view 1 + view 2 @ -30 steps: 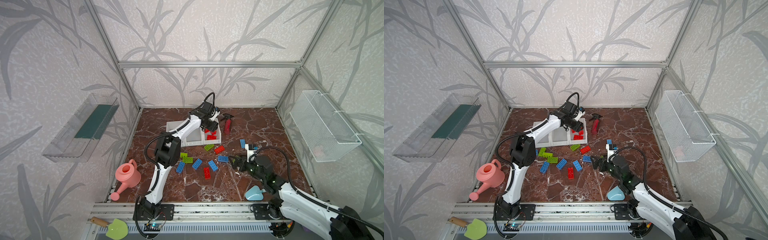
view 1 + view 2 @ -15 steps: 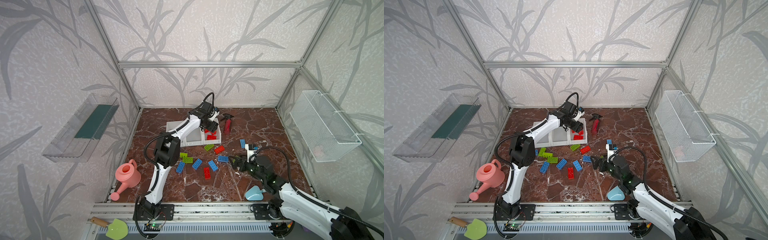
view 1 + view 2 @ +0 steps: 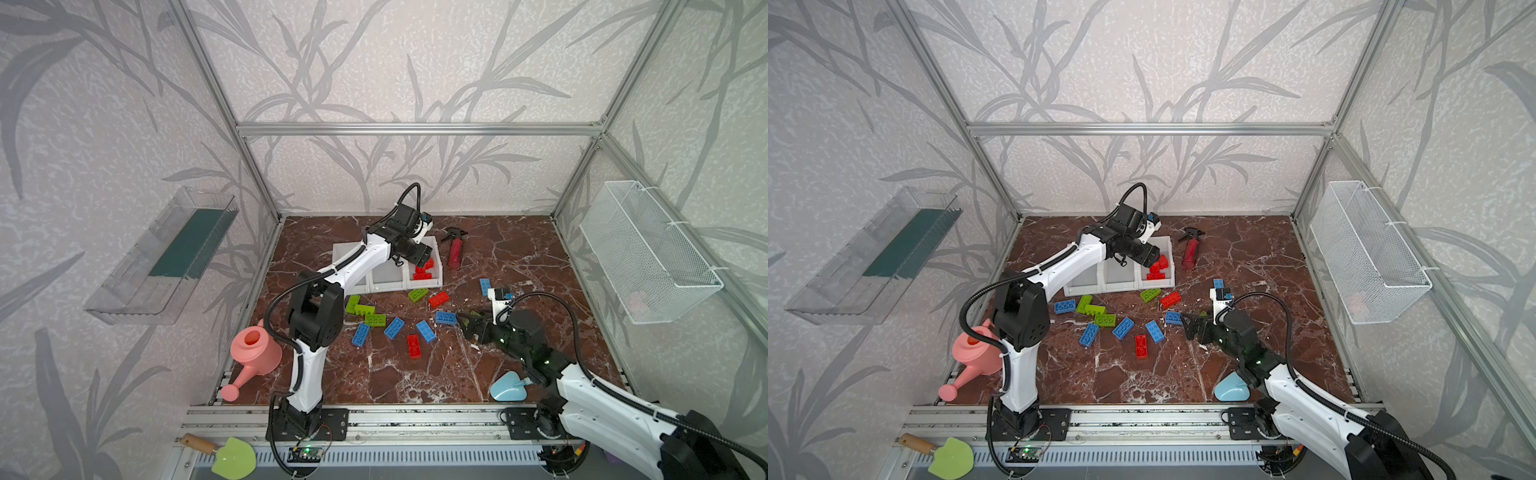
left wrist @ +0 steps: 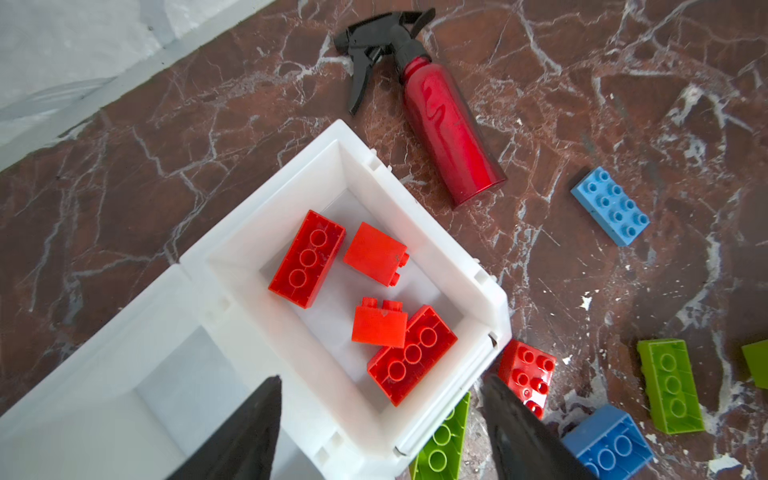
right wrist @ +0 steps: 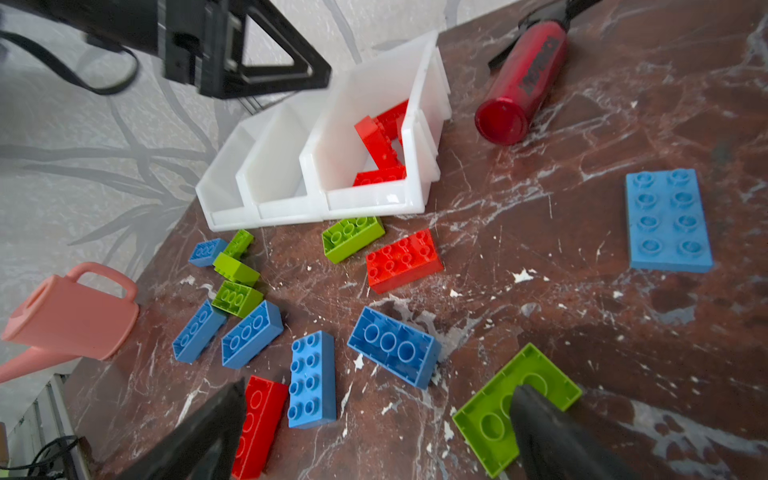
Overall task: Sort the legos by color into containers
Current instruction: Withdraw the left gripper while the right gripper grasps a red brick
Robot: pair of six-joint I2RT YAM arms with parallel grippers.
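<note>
right fingers [image 5: 548,428] apart, empty, low over counter [image 5: 540,249], one tip at a green brick [image 5: 486,419] | loose bricks [image 5: 392,357] beyond them, unmoved since a second ago | left fingers [image 4: 511,415] apart, empty, above end bin [image 4: 415,195] | four red bricks [image 4: 307,257] inside, below them | left arm has risen and drawn back left, right arm barely shifted

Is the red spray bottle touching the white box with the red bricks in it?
Apart. The left wrist view shows a strip of brown marble floor between the red metal spray bottle and the white plastic bin.
</note>
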